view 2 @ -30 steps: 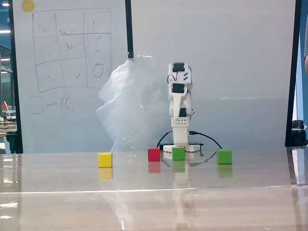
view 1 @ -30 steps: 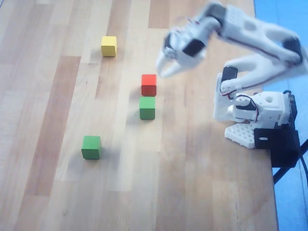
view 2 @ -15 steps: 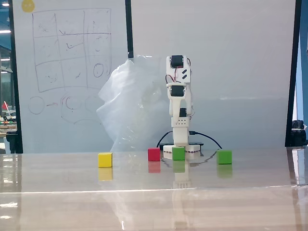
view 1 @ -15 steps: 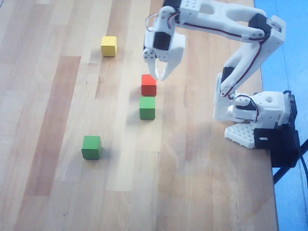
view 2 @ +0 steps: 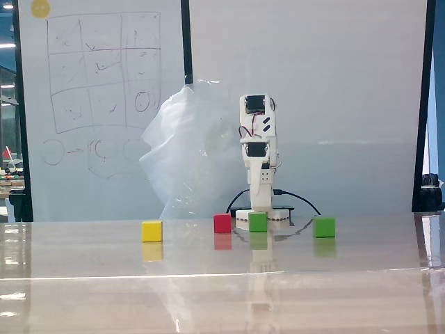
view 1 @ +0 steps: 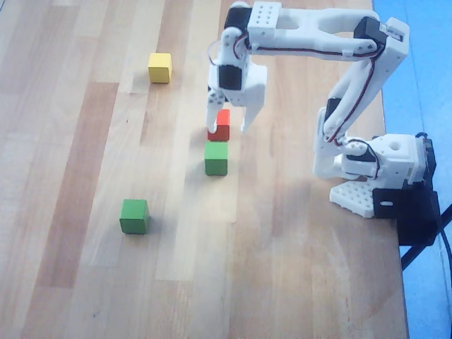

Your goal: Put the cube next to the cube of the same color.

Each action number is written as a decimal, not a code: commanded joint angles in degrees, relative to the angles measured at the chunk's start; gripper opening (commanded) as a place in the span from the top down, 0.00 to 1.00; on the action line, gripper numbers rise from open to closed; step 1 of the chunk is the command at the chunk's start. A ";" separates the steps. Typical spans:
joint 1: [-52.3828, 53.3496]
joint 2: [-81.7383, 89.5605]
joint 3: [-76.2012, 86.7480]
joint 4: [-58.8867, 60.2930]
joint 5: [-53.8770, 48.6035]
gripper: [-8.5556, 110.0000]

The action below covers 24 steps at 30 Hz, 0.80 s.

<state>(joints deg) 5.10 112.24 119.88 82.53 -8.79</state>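
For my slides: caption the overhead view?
Open gripper above red cube, two green cubes untouched.

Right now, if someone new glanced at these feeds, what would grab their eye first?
The white arm's end effector, open, hangs over the small red cube mid-table in the overhead view. Just below it sits a small green cube; its green twin lies apart, lower left. A small yellow cube sits alone, upper left.

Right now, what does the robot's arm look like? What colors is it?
The arm is made of chunky white plastic parts with black motor blocks at its joints. Thin red and black wires run along it. A flat piece near the wrist has rows of little holes. Its pincer has two white fingers. The white base sits beside a black clamp at the table edge.
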 commanded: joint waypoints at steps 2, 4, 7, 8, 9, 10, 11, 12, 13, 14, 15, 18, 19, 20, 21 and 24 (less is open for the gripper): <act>0.53 0.09 3.25 -5.80 -0.18 0.69; 0.53 0.09 5.01 -8.70 -0.18 0.67; 0.18 0.00 7.38 -12.57 -0.18 0.67; 0.09 -0.09 8.09 -13.71 -0.18 0.67; 0.09 -0.09 8.79 -14.77 -0.18 0.67; 0.09 -0.09 9.40 -15.73 -0.18 0.67; 0.00 -0.09 9.93 -16.44 -0.18 0.67; 0.00 -0.09 10.46 -17.23 -0.18 0.67; -0.09 -0.18 11.07 -17.93 -0.18 0.67; -0.09 -0.18 11.51 -18.46 -0.18 0.67; -0.09 -0.18 11.95 -19.16 -0.18 0.67; -0.09 -2.46 11.95 -21.18 -0.18 0.67; -0.18 -3.96 11.69 -21.88 -0.18 0.67; -0.53 -5.63 11.43 -22.68 -0.09 0.67; -1.14 -7.12 10.99 -23.47 -0.09 0.67; -2.64 -10.99 8.70 -24.35 0.62 0.67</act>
<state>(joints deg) 4.31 102.74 132.54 59.85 -8.53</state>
